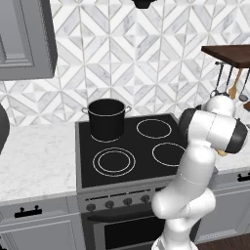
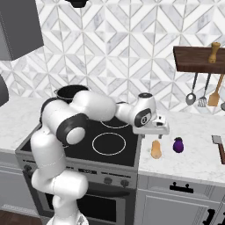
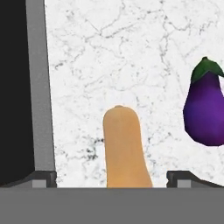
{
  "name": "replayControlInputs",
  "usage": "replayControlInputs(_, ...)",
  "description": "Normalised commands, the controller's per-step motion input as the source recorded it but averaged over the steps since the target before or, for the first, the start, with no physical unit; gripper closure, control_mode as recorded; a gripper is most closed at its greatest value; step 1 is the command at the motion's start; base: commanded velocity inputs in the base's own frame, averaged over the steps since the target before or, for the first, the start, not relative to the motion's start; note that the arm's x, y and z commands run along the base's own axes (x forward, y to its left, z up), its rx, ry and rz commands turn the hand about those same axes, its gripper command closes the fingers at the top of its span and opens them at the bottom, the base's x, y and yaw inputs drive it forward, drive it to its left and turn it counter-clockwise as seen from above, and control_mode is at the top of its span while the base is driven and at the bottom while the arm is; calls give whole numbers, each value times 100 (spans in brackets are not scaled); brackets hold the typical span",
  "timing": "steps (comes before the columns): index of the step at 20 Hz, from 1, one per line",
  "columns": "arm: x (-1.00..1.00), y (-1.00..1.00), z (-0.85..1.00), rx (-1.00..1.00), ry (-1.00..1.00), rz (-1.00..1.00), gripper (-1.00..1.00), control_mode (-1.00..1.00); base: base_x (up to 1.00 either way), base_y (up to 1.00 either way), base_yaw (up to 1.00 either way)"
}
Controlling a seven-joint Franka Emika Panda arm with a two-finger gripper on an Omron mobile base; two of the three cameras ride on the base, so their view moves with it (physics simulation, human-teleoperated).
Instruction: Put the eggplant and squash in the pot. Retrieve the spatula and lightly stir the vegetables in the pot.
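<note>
A tan squash (image 3: 124, 148) lies on the marble counter just right of the stove, and it shows again as the squash (image 2: 155, 149). My gripper (image 3: 114, 179) hangs open directly over it, one fingertip on each side and apart from it; the right base view has the gripper (image 2: 159, 132) a little above the counter. The glossy purple eggplant (image 3: 205, 111) with a green cap rests a short way to the right, also eggplant (image 2: 178, 145). The black pot (image 1: 106, 118) stands on the stove's back left burner. The spatula (image 2: 218, 147) lies on the counter at the far right.
The black stovetop (image 1: 132, 146) has a raised grey edge (image 3: 39, 87) close to the left of the squash. A wooden shelf (image 2: 197, 59) on the wall carries a hanging silver ladle (image 2: 191, 96) and an orange wooden utensil (image 2: 215, 94).
</note>
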Motion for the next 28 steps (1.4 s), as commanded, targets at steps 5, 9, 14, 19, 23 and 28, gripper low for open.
replayControlInputs(5,5,-13,-32,0,4,0,-100,-100,0,0,0)
replayControlInputs(9,0,-8,-34,0,1,0,-100,-100,0,0,0)
replayControlInputs(14,0,-9,-31,0,1,0,-100,-100,0,0,0)
replayControlInputs(19,0,-18,-29,0,0,0,-100,-100,0,0,0)
replayControlInputs(23,0,-2,-26,0,0,0,100,-100,0,0,0)
replayControlInputs(28,0,0,-8,0,0,0,100,-100,0,0,0)
